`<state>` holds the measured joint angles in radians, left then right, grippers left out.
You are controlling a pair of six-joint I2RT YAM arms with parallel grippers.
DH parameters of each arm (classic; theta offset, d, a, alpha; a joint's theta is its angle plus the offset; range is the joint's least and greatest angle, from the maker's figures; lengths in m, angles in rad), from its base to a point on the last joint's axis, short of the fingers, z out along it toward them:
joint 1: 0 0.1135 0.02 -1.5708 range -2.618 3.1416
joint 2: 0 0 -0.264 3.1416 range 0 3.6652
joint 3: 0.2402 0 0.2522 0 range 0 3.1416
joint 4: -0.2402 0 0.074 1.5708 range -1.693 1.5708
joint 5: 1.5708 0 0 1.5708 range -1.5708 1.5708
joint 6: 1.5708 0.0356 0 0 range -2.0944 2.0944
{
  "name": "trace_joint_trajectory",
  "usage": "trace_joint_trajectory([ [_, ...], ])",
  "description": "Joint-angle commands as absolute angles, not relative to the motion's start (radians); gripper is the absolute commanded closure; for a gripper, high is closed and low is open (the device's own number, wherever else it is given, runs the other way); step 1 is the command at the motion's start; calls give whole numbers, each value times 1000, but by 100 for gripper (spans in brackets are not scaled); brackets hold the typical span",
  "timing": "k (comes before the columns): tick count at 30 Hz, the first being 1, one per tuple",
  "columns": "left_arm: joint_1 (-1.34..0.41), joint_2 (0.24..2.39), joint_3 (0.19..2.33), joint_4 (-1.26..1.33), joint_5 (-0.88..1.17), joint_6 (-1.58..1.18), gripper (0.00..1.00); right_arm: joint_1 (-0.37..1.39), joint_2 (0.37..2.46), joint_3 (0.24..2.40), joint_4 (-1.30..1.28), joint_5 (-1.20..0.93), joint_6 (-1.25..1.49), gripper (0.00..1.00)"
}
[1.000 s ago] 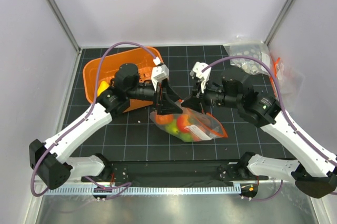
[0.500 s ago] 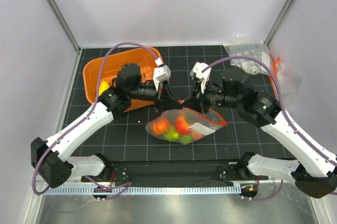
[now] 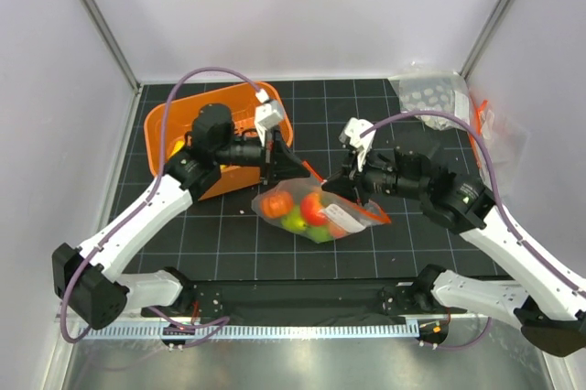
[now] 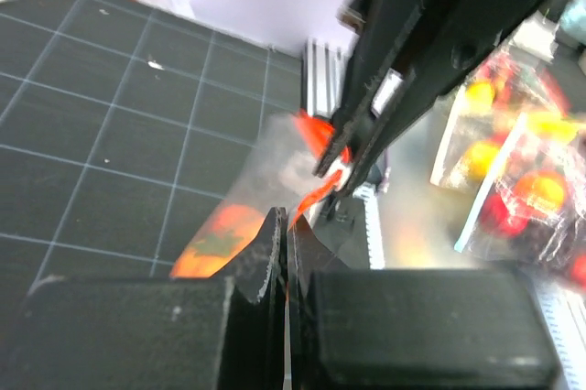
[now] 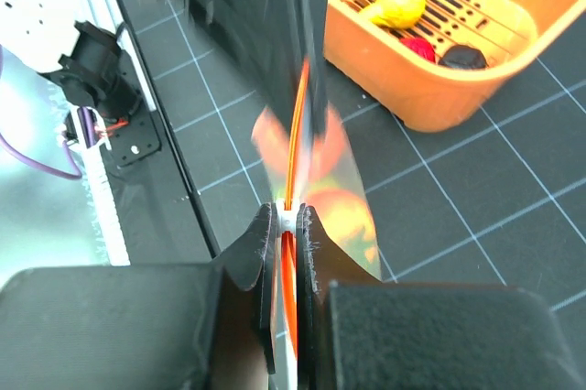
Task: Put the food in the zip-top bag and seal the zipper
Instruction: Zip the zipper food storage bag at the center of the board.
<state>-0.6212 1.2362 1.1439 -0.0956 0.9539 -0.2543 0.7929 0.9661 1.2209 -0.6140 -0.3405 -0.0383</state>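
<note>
While pinching fully closed on the zipper from 9 o'clock with the left gripper and from 3 o'clock with the right gripper, holding the clear, crinkly zip-top bag mid-table, bulging with red, orange and green food. Showing on the right wrist: yellow toy lying in the orange basket at 1 o'clock.

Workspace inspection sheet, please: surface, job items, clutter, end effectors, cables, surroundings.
Surface: black gridded mat.
Job's things: zip-top bag mid-mat with food inside; zipper stretched between the end effectors, cannot tell if sealed.
Clutter: orange basket holding a few toy pieces; clear bags back right.
End effectors: left end effector and right end effector both shut on the zipper.
Cables: purple cables loop over both arms.
Surroundings: white walls.
</note>
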Motion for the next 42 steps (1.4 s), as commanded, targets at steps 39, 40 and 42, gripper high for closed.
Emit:
trace_joint_trajectory([
  [39,-304,912,950,-29,445,-537,100,793,903,1146,-747,72,117,99],
  [40,-304,881,928,-31,424,-537,100,792,926,1167,-723,77,109,99],
  [42,-302,809,868,-37,352,-540,100,788,1006,1187,-693,75,101,99],
])
